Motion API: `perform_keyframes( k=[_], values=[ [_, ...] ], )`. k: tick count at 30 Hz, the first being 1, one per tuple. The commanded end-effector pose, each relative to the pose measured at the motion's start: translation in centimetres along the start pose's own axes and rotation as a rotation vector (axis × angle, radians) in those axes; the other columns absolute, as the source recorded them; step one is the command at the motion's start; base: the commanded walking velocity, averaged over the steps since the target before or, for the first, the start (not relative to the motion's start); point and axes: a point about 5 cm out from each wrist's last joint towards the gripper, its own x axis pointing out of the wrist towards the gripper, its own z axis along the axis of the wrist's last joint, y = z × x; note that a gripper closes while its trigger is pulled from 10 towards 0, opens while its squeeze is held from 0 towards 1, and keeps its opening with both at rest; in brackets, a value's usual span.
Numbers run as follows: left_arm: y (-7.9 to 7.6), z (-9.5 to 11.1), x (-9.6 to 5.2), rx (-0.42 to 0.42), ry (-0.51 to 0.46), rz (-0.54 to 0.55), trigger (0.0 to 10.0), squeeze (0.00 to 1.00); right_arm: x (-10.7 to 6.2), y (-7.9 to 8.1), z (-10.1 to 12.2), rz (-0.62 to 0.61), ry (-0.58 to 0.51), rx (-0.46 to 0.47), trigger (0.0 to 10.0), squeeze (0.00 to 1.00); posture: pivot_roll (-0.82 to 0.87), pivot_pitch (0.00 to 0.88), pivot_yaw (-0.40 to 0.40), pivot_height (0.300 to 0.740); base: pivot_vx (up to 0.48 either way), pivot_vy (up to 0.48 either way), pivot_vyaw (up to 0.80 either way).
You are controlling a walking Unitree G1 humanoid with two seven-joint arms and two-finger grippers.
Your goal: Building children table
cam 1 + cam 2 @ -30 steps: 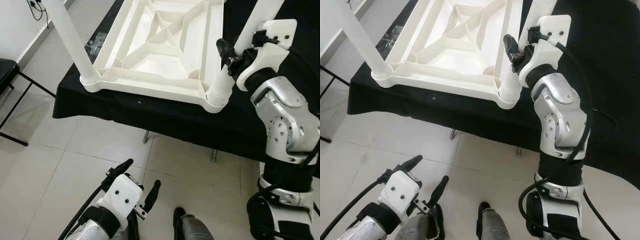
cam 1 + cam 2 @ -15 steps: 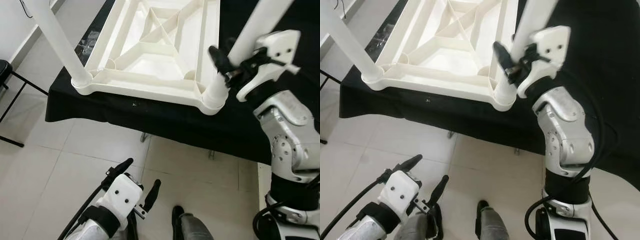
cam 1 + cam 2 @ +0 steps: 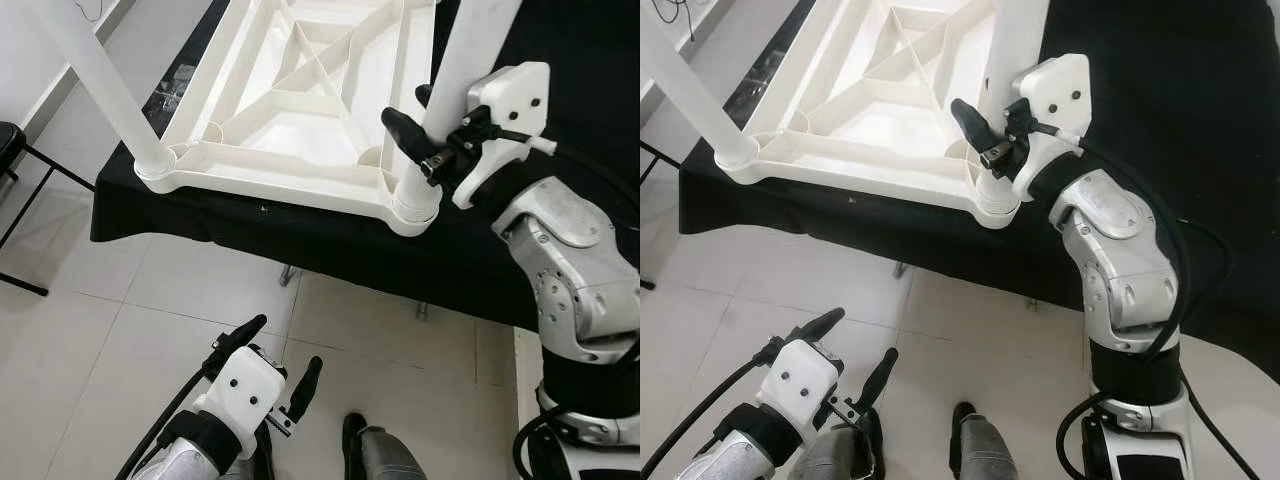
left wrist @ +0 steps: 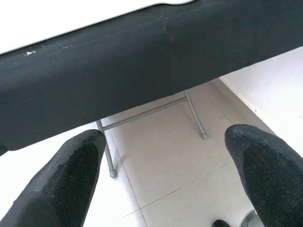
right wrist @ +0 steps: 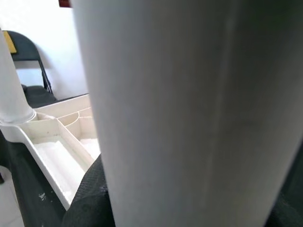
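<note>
R gripper [image 3: 432, 135] clamps the white leg [image 3: 452, 72] just above its corner socket in the upturned tabletop [image 3: 300, 110] (on black-draped table [image 3: 480, 250]). L gripper [image 3: 265, 372] idles low, fingers apart, empty. Risk: off-axis push jams leg, or slides tabletop.

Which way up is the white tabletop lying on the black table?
Upside down: the tabletop shows its ribbed underside, and the legs stand up from its corner sockets. The right gripper grips one leg.

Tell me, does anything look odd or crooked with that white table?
It lies upside down, as for assembly. The white tabletop rests on the black-covered table, two legs up. Its near corners overhang the edge slightly. The right gripper holds the near-right leg.
</note>
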Motion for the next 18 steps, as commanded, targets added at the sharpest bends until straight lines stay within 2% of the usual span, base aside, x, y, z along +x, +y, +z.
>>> perform_keyframes(
  k=[1, 2, 3, 4, 5, 6, 11, 18],
  values=[
    [-0.3, -0.6, -0.2, -0.007, 0.03, -0.009, 10.0, 0.0, 0.1, 1.7, -3.9, 0.072, 0.198, 0.101, 10.0, 0.0, 0.03, 0.384, -0.008, 0.74, 0.0, 0.0, 0.0],
    [-0.3, -0.6, -0.2, -0.007, 0.029, -0.009, 10.0, 0.0, 0.3, 1.5, -4.7, -0.02, 0.254, 0.141, 10.0, 0.0, 0.03, 0.384, -0.008, 0.74, 0.0, 0.0, 0.0],
    [-0.3, -0.6, -0.2, -0.007, 0.029, -0.009, 10.0, 0.0, 0.3, 1.5, -4.7, -0.02, 0.254, 0.141, 10.0, 0.0, 0.03, 0.384, -0.008, 0.74, 0.0, 0.0, 0.0],
    [-0.4, -0.6, -0.2, -0.007, 0.03, -0.007, 10.0, 0.0, 0.1, 1.2, -6.2, -0.157, 0.341, 0.182, 10.0, 0.0, 0.03, 0.383, -0.009, 0.74, 0.0, 0.0, 0.0],
    [-0.4, -0.6, -0.2, -0.007, 0.03, -0.007, 10.0, 0.0, 0.1, 1.2, -6.2, -0.157, 0.341, 0.182, 10.0, 0.0, 0.03, 0.383, -0.009, 0.74, 0.0, 0.0, 0.0],
    [-0.4, -0.6, -0.2, -0.007, 0.03, -0.006, 10.0, 0.0, -0.3, 1.4, -7.2, -0.214, 0.389, 0.209, 10.0, 0.0, 0.03, 0.383, -0.009, 0.74, 0.0, 0.0, 0.0],
    [-0.4, -0.6, -0.2, -0.007, 0.03, -0.006, 10.0, 0.0, -0.9, 2.4, -8.1, -0.25, 0.418, 0.258, 10.0, 0.0, 0.03, 0.383, -0.008, 0.74, 0.0, 0.0, 0.0],
    [-0.3, -0.6, -0.2, -0.006, 0.03, -0.006, 10.0, 0.0, -1.3, 2.3, -8.2, -0.3, 0.403, 0.275, 10.0, 0.0, 0.03, 0.384, -0.004, 0.74, 0.0, 0.0, 0.0]
  ],
)
